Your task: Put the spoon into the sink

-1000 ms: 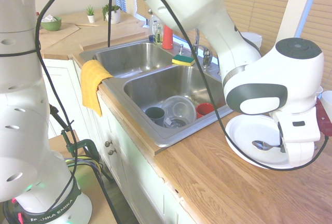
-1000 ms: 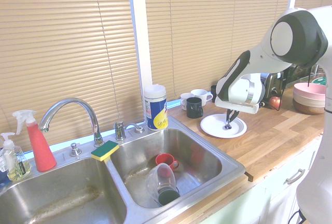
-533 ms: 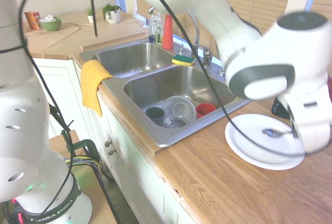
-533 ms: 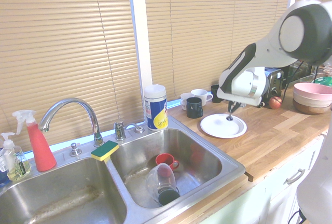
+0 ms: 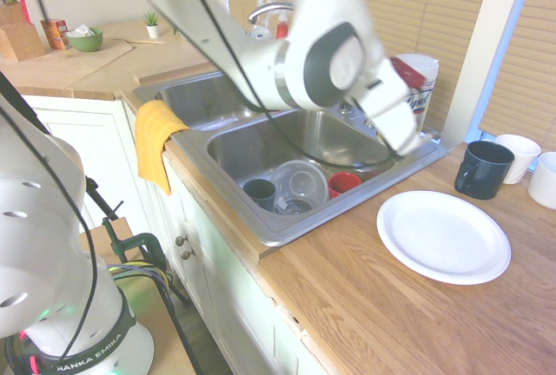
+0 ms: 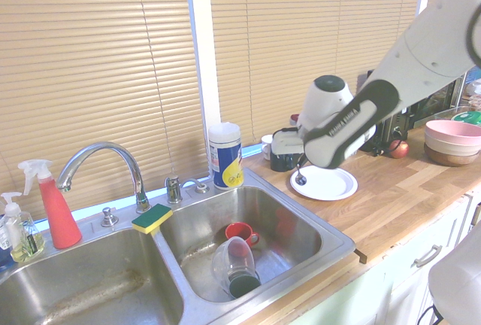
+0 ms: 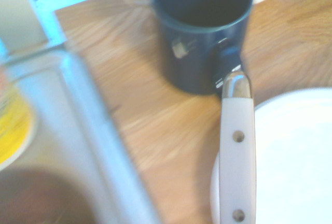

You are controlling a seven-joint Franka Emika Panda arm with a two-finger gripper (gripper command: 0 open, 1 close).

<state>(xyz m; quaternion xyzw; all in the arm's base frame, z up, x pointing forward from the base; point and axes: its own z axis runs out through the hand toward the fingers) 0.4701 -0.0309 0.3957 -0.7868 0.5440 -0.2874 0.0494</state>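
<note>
- White and steel, the spoon (image 6: pixel 301 178) is hanging bowl-down from the gripper (image 6: pixel 303 159), whose jaws are closing narrowly on its handle.
- From where I'm standing, it is hovering in the air near the plate-side rim of the sink (image 6: pixel 334 247), not touching the bench; I can't tell exactly which edge it is hanging over.
- On the bench, the white plate (image 5: pixel 443 236) is lying near the sink's end, its round rim showing all the way.
- Toward the window, a dark mug (image 5: pixel 484 171) is standing just beyond the plate.
- In the basin nearer the plate, a red mug (image 6: pixel 239 232), a clear container (image 6: pixel 228 262) and a dark cup (image 6: pixel 244 286) are sitting together.
- Between the basins, a sponge (image 6: pixel 152 218) is resting beside the faucet (image 6: pixel 132 167).
- Over the bench's front edge, a yellow towel (image 5: pixel 157 138) is drooping.
</note>
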